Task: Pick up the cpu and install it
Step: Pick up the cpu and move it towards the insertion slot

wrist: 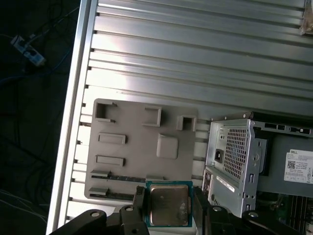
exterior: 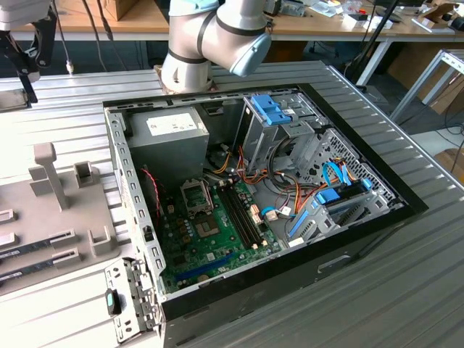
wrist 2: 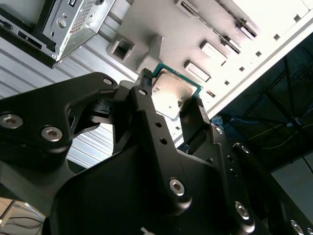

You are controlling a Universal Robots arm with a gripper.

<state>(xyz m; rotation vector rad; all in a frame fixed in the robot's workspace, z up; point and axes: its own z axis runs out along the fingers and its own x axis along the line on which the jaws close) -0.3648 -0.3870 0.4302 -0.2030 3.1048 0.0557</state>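
Observation:
The cpu [wrist: 167, 204], a flat square chip with a silvery top and thin green rim, sits between my gripper's black fingers [wrist: 139, 199], well above the grey holder tray [wrist: 137, 147]. My gripper [wrist 2: 168, 95] is shut on the cpu [wrist 2: 172, 92], pressing on two opposite edges. In the exterior view the arm's black end [exterior: 20, 61] hangs at the upper left, over the tray [exterior: 43, 217]. The open computer case [exterior: 119, 167] lies in the middle, and the silvery socket frame [exterior: 196, 196] sits on its green motherboard [exterior: 210, 235].
Inside the case are a grey power supply [exterior: 170, 134], blue-clipped drive cages [exterior: 272, 109] and bundles of cables [exterior: 290, 199]. The tray has raised posts [exterior: 47, 170] and slots with long narrow sticks [exterior: 40, 243]. Ribbed metal table [exterior: 406, 290] surrounds everything.

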